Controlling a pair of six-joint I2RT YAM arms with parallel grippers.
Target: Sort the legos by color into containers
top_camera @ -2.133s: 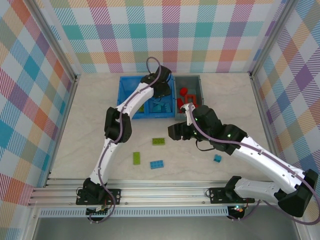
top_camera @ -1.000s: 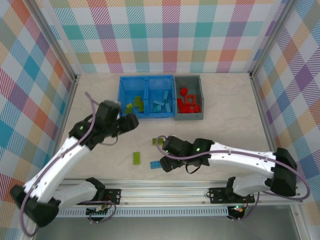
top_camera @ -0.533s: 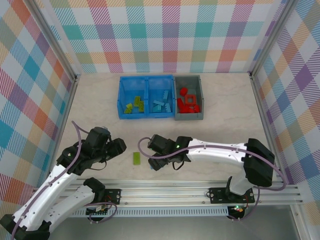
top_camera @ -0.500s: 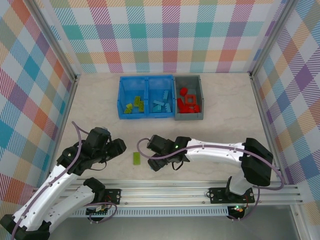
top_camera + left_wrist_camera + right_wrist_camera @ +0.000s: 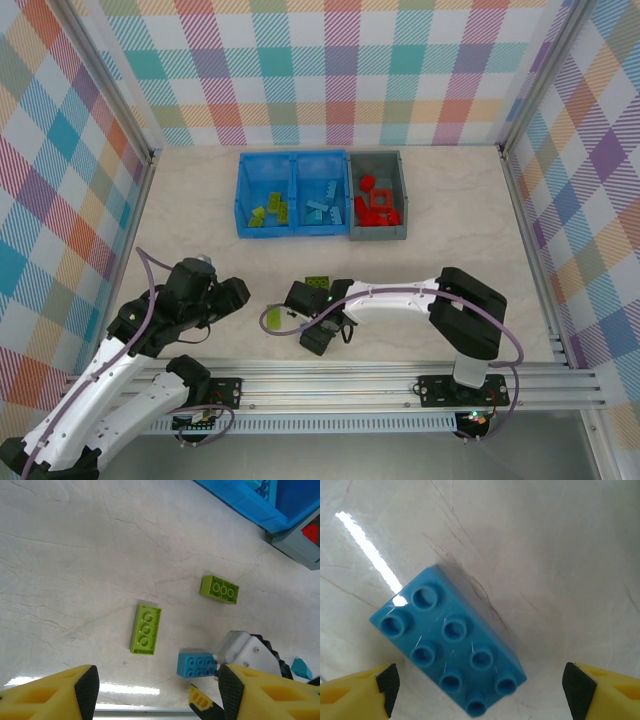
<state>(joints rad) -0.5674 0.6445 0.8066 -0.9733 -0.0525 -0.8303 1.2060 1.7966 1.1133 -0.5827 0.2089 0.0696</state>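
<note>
A light blue brick point(image 5: 447, 665) lies studs-up on the table between the open fingers of my right gripper point(image 5: 480, 690), which touch nothing. In the top view this gripper point(image 5: 318, 338) hangs low over that brick near the front edge. My left gripper point(image 5: 235, 294) is open and empty, to the left of a lime brick point(image 5: 273, 318). In the left wrist view that lime brick point(image 5: 145, 629), a second lime brick point(image 5: 219, 589) and the blue brick point(image 5: 196, 663) lie ahead of the left gripper point(image 5: 157, 695).
The blue two-compartment bin point(image 5: 241, 200) holds lime bricks on the left and light blue ones on the right. Beside it the dark grey bin point(image 5: 401, 195) holds red bricks. A small blue piece point(image 5: 301, 668) lies past the right gripper. The right arm stretches across the near table.
The left arm has drawn back from the blue bin to the near left. The right gripper has swept left and come down over the blue brick, hiding it from above.
</note>
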